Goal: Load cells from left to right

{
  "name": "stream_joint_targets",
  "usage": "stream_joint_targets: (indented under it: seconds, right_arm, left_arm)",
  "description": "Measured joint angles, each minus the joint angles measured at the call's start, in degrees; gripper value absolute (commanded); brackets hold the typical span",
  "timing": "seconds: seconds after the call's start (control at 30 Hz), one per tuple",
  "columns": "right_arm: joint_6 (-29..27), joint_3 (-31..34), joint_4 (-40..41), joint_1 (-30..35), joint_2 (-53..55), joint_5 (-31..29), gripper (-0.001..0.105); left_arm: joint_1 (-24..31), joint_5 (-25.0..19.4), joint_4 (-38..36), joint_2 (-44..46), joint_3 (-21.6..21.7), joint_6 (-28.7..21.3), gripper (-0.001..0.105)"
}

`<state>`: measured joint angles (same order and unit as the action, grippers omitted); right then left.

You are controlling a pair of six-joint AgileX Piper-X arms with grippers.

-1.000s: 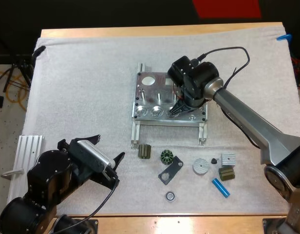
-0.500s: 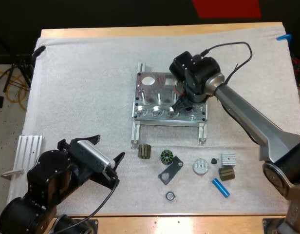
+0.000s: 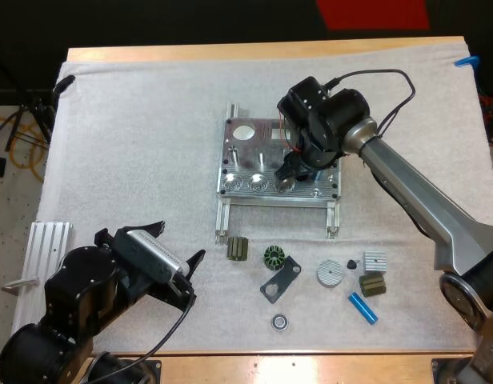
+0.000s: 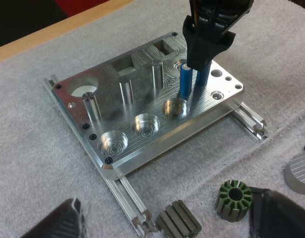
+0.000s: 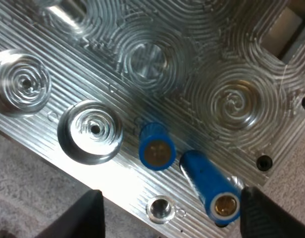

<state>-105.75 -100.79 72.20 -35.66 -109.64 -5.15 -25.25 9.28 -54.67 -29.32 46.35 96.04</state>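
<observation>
Risk: tilted cell (image 5: 207,183) is the one to watch. It leans instead of standing true, so I'd judge it not fully seated, and any sideways drift of the right gripper (image 3: 288,172) could tip it out or jam it.
Cause: its top sits just beside one of the fingers (image 5: 279,213), and the upright cell (image 5: 156,150) is right next door, easy to clip.
Right grip: fingers spread wide, squeezing neither cell, poised over the fixture (image 3: 266,128) at the front row's 3 o'clock end.
Left grip: left gripper (image 3: 182,240) has fingers apart and empty, parked at 7 o'clock well above the mat (image 3: 134,144).
Front pockets (image 4: 146,124): three round ones toward 9 o'clock, all empty.
Back recesses (image 4: 125,64): no cells in them.
Spare cell (image 3: 362,307): lying on the mat at 5 o'clock from the fixture, among loose parts (image 3: 273,257).
</observation>
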Motion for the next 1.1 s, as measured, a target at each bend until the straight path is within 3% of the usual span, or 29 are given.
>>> stream_joint_targets:
  seconds: [0.47,0.7,0.97,1.1]
  right_arm:
    - [0.29,1.55,-0.33,0.00,-0.38,2.74,0.058]
    - [0.29,1.55,-0.56,0.00,-0.38,8.51,0.058]
    - [0.29,1.77,-1.15,0.00,1.86,8.63,0.058]
    - [0.29,1.77,-0.58,0.00,6.57,5.90,0.058]
  left_arm:
    - [0.00,0.00,0.00,0.00,0.00,0.00,0.069]
    - [0.00,0.00,0.00,0.00,0.00,0.00,0.069]
    - [0.00,0.85,0.00,0.00,0.00,-1.16,0.069]
    - [0.00,4.35,0.00,0.00,0.00,-2.30,0.069]
